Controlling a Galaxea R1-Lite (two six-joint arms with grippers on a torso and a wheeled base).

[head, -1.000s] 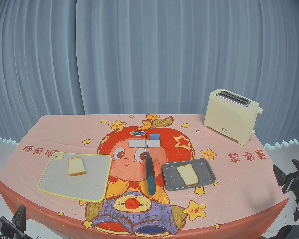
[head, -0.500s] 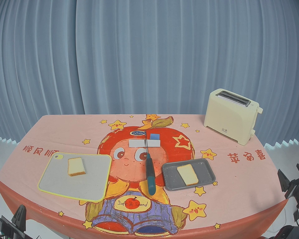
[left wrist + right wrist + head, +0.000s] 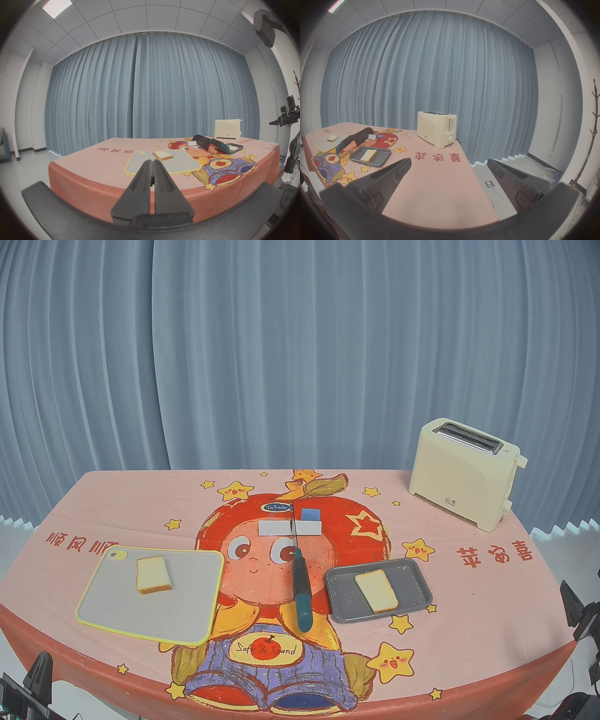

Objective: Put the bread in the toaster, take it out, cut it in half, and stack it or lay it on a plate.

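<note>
- Cream two-slot toaster [image 3: 465, 471]: far right on the pink cartoon-print tablecloth [image 3: 481, 627].
- Pale bread half-slice [image 3: 153, 574]: flat on the grey yellow-rimmed cutting board [image 3: 175, 609], near left.
- Second bread half-slice [image 3: 376, 590]: in the dark grey rectangular tray [image 3: 415, 590], right of centre.
- Teal-handled knife [image 3: 302, 590]: between board and tray, blade across a white block [image 3: 275, 527].
- Left gripper [image 3: 152, 162]: fingers pressed together, empty, off the near-left edge.
- Right gripper [image 3: 448, 162]: spread wide, empty, off the right edge.

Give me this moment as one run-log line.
board bread: on cutting board | tray bread: on tray | knife: between them | toaster: far right | left pincer: shut | right pincer: open
</note>
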